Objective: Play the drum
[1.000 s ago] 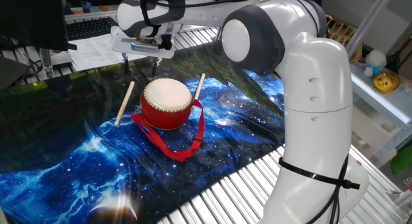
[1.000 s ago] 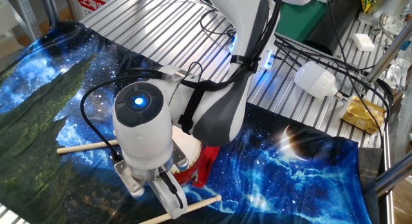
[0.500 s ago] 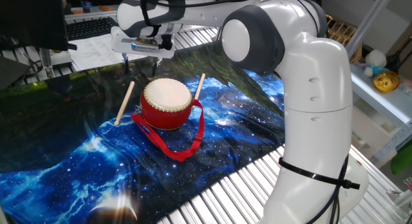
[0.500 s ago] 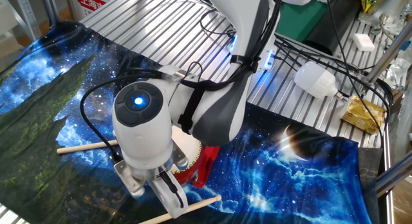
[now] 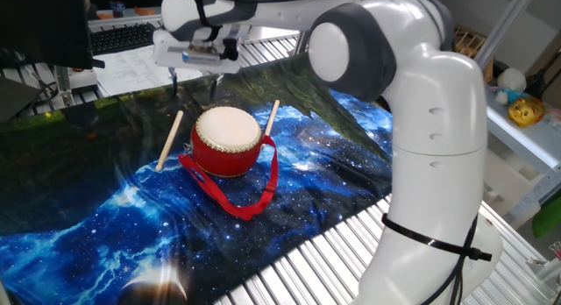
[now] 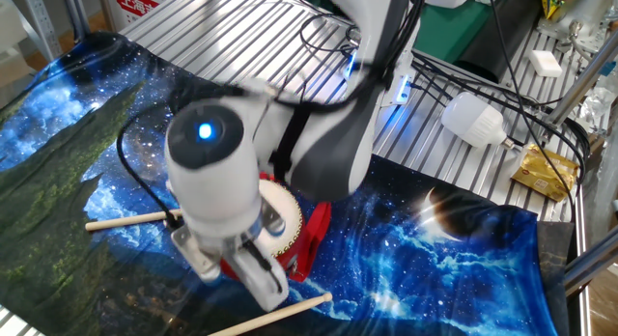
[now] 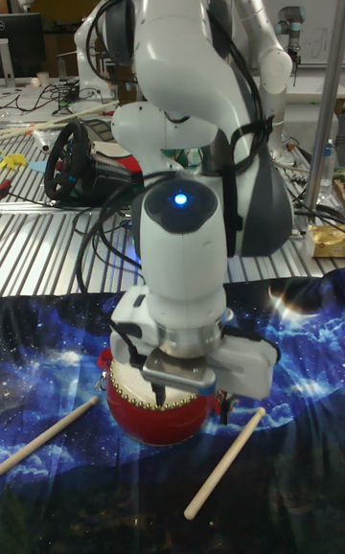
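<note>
A small red drum (image 5: 228,141) with a cream skin sat upright on a galaxy-print cloth (image 5: 105,226), its red ribbon strap (image 5: 250,195) trailing toward five o'clock. Two thin wooden sticks lay on the cloth, well apart from each other: one stick (image 5: 169,140) at the drum's nine o'clock, the other stick (image 5: 270,117) close at its two o'clock.

The gripper (image 5: 195,71) hung above the cloth at the drum's eleven o'clock, not touching anything. Its fingers pointed down; they were parted wide, and nothing appeared to be held.

To play well, the arm would probably need to centre over the skin, descend straight, and tap lightly so the drum does not slide or tip.

The white arm (image 5: 412,121) reached from its base at three o'clock, with the forearm roughly level and the wrist bent downward.
</note>
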